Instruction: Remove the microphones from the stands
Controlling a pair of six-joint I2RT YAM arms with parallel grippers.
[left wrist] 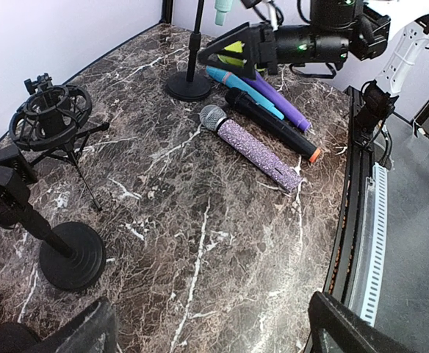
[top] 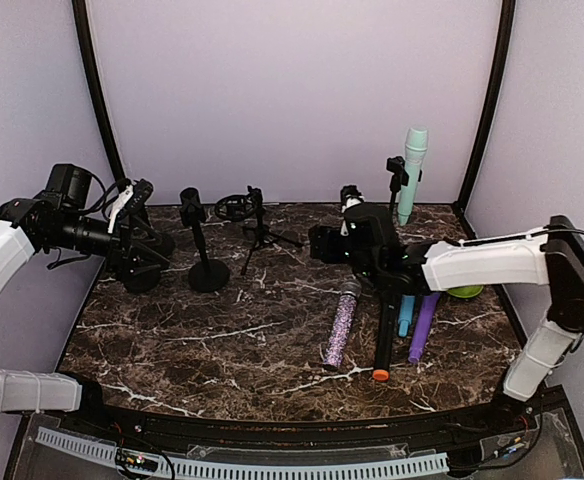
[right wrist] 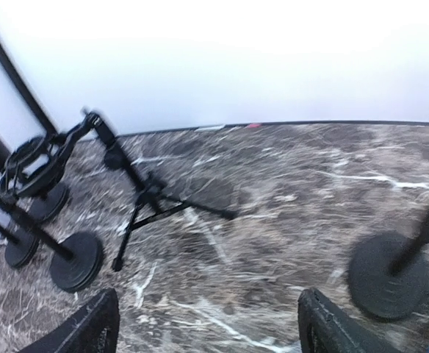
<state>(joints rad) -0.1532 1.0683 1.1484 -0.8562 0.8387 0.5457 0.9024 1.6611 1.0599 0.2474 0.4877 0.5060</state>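
A mint-green microphone (top: 413, 168) stands upright in the clip of a black stand (top: 397, 182) at the back right; its lower end (left wrist: 222, 9) and the stand's round base (left wrist: 189, 87) show in the left wrist view. My right gripper (top: 320, 243) hangs open and empty over the table's middle, left of that stand; its fingers (right wrist: 82, 331) frame bare marble around the gripper's gap (right wrist: 207, 334). My left gripper (top: 148, 260) is open and empty at the far left, and in its own view the gripper (left wrist: 214, 338) looks across the table at the stands and microphones.
Lying at right are a glittery purple microphone (top: 341, 323), a black one (top: 384, 330), a blue one (top: 405, 315) and a purple one (top: 424, 325). An empty round-base stand (top: 209, 272) and a tripod with shock mount (top: 254, 225) stand at back left. A green object (top: 465, 291) lies under my right arm.
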